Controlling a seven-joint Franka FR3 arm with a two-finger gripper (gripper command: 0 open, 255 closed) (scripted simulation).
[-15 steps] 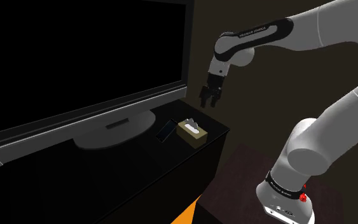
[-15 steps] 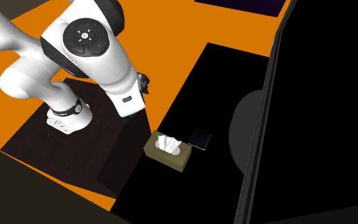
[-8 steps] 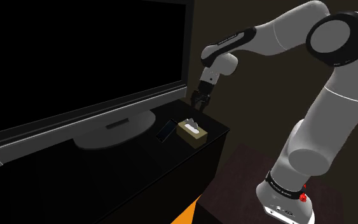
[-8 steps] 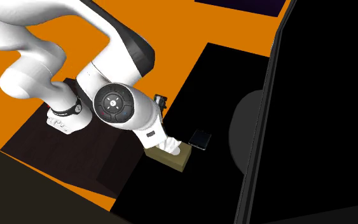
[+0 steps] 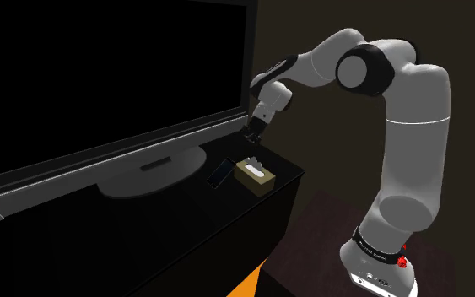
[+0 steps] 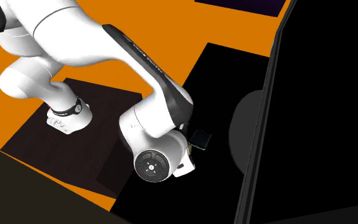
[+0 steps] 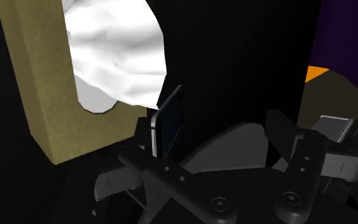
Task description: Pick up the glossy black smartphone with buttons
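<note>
- Black, glossy smartphone [image 5: 219, 173]: lies flat on the dark cabinet [image 5: 176, 199], between the television's base [image 5: 151, 173] and the tissue box, just beside the box.
- Tan tissue box [image 5: 255, 175]: holds white tissue [image 7: 117, 51], which bulges out of the top opening. It stands on the arm's side of the smartphone.
- Television [image 5: 100, 76]: wide black screen, its lower corner near the gripper.
- Gripper [image 5: 251, 132]: hangs above the box and touches nothing. The fingers [image 7: 298, 162] are spread apart with nothing clasped.
- Arm [image 6: 158, 137]: in the second exterior view its wrist covers the box, and the smartphone shows just beside it.
- Orange floor [image 6: 171, 25] and dark stand [image 6: 44, 133].
</note>
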